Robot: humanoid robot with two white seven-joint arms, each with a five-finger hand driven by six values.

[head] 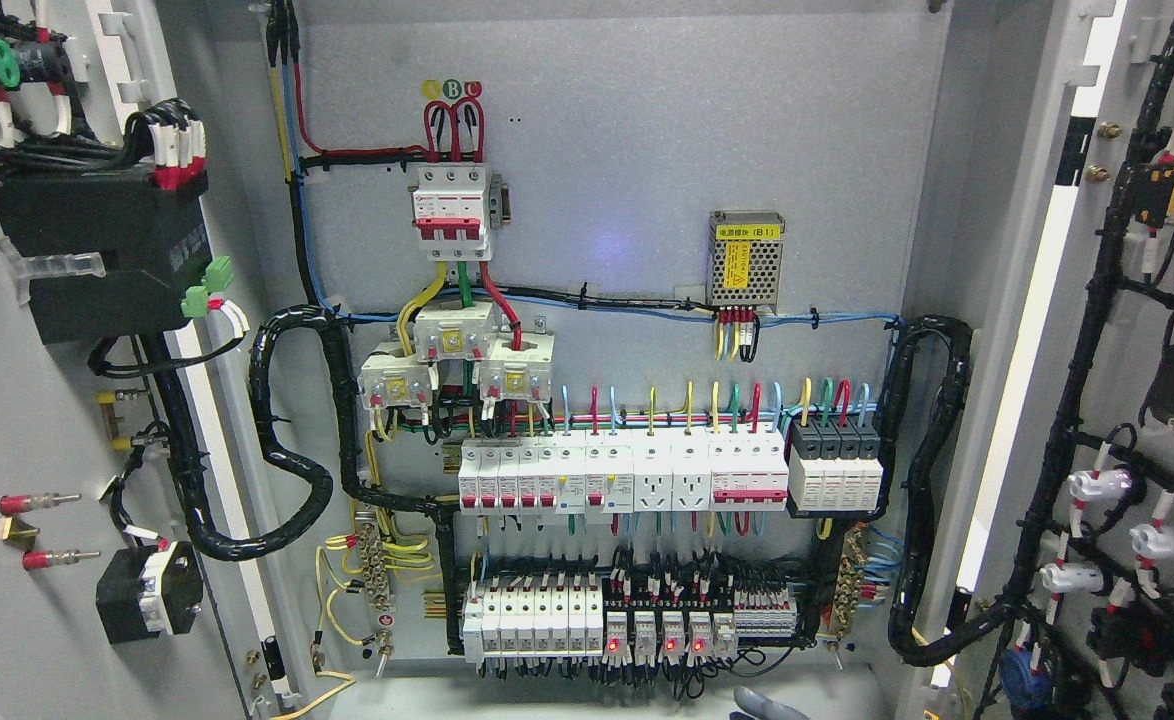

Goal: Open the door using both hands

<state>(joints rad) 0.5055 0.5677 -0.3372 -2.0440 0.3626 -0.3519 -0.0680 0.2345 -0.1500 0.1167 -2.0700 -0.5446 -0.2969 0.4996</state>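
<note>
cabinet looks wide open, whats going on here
Both doors of the electrical cabinet are swung open: the left door and the right door stand out to the sides, showing the back panel with its rows of breakers and wiring. Nothing is being handled right now. Only a grey fingertip of a hand shows at the bottom edge, touching neither door; which arm it belongs to cannot be told.

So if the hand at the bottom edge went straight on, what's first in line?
Only a sliver of the hand shows, so its heading is a guess. Straight up, probably the black wire loops under the bottom relay row; depth is unclear.
</note>
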